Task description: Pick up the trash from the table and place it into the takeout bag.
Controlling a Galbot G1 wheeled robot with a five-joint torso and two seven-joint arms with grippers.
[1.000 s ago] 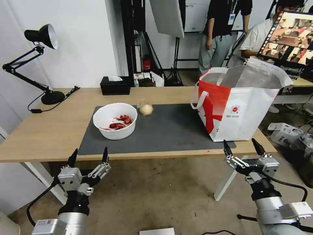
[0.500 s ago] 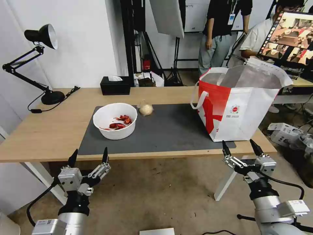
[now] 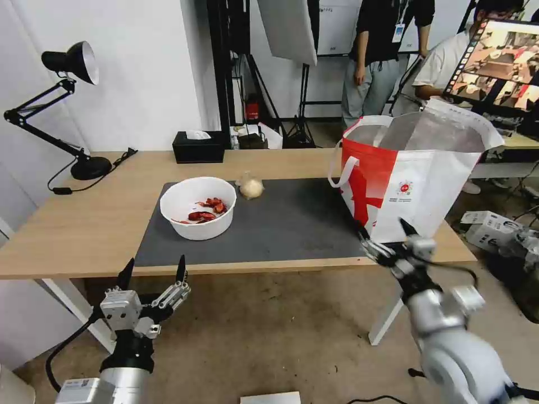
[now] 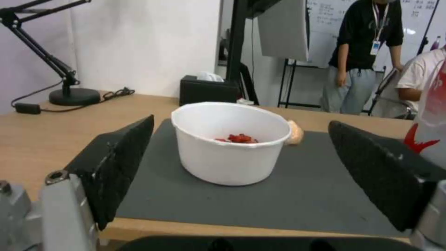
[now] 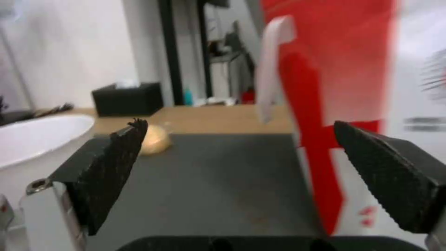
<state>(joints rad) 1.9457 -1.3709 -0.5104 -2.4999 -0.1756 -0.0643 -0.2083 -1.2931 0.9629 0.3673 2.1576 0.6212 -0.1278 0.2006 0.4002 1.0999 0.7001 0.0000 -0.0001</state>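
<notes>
On the dark mat (image 3: 292, 224) of the table (image 3: 84, 224) stands the trash: a white bowl with red scraps (image 3: 197, 207) (image 4: 232, 141), and just behind it a small clear bag with a beige lump (image 3: 251, 187) (image 5: 155, 139). The red-and-white takeout bag (image 3: 415, 174) (image 5: 344, 87) stands upright and open at the table's right end. My right gripper (image 3: 383, 227) is open and empty at the front edge, by the bag's lower left corner. My left gripper (image 3: 154, 264) is held open and empty above table height, short of the front edge, in front of the bowl.
A black tissue box (image 3: 198, 147) sits at the table's back edge, and a black desk lamp (image 3: 73, 112) at the far left. Cardboard boxes (image 3: 488, 227) lie on the floor right of the table. People stand beyond the table.
My right gripper has swung left and forward, from in front of the table's right corner to the front edge beside the takeout bag. The left arm has stayed put.
</notes>
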